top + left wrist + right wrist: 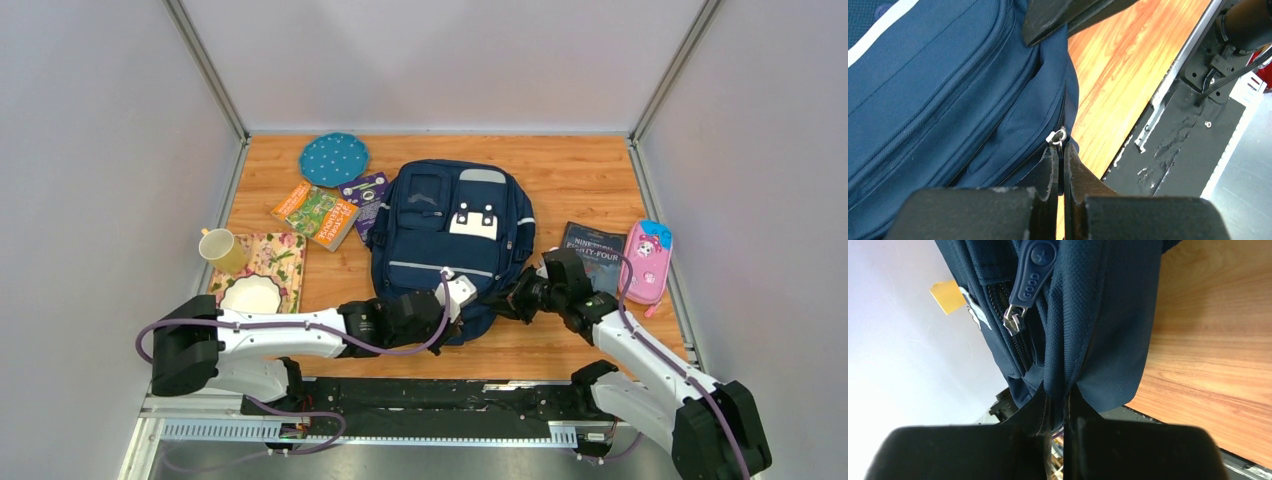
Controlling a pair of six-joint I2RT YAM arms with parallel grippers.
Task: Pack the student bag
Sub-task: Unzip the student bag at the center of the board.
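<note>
The navy student bag (450,235) lies flat in the middle of the table, front pockets up. At the bag's near right corner my left gripper (476,300) is shut on a thin zipper pull hanging from a small metal ring (1058,136). Its fingers (1050,167) are pressed together just below that ring. From the right, my right gripper (512,298) is shut on a fold of the bag's fabric (1098,340) at the same corner. That pinched cloth runs down between its fingers (1035,407). A blue rubber pull tab marked GOOD (1034,270) hangs higher up.
A pink pencil case (648,260) and a dark book (592,255) lie right of the bag. On the left are a teal round pouch (334,159), two books (316,214), a yellow cup (225,250) and a white bowl (251,295) on a floral mat (275,255).
</note>
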